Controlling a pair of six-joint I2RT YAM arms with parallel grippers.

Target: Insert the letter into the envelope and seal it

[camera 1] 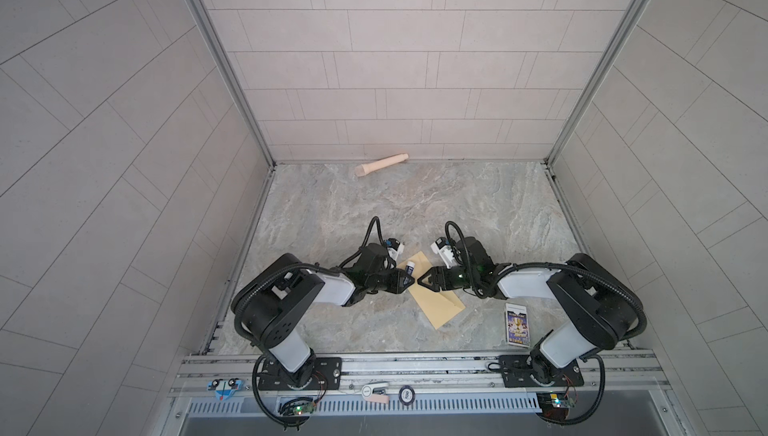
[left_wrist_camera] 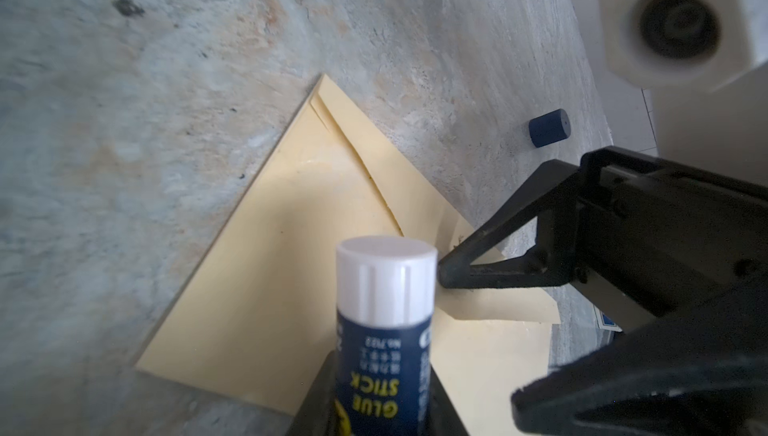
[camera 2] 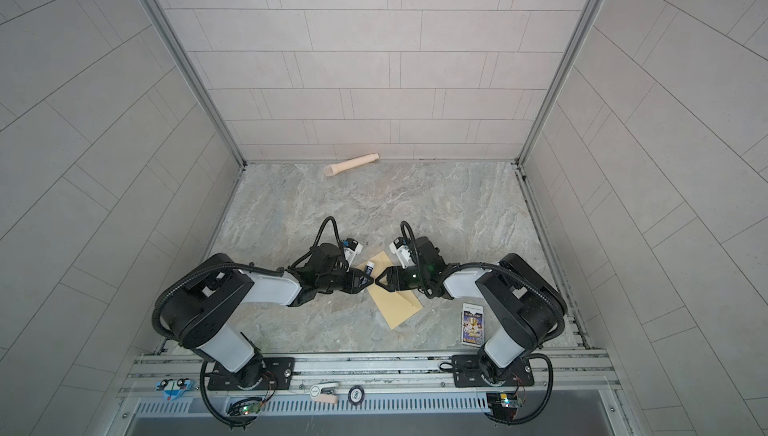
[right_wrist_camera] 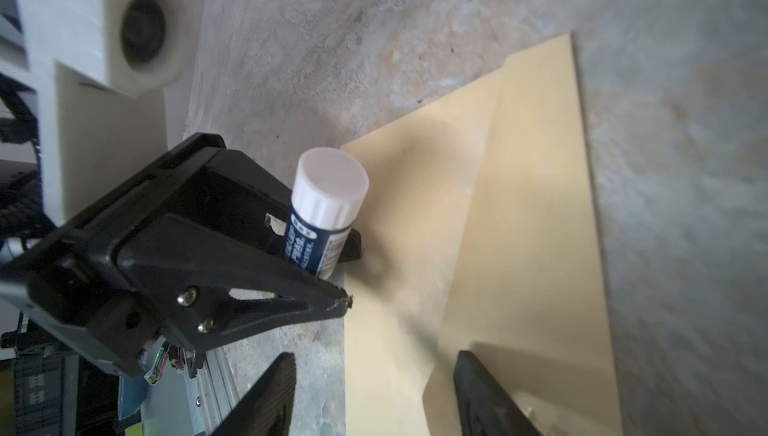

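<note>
Shows the left gripper (camera 1: 409, 280) clamped on a tilted glue stick (camera 1: 409, 265) over the yellow-tan envelope (camera 1: 440, 309), lying diagonally on the marble table (camera 1: 374, 213) between both arms, right gripper (camera 1: 420, 283) half-spread, tip-to-tip opposite, nearest its flap (left_wrist_camera: 494, 309); letter unseen.

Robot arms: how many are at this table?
2. The left arm comes in from the left; the left end effector grips a glue stick over the envelope. The right arm comes in from the right; the right end effector is open over the envelope.
</note>
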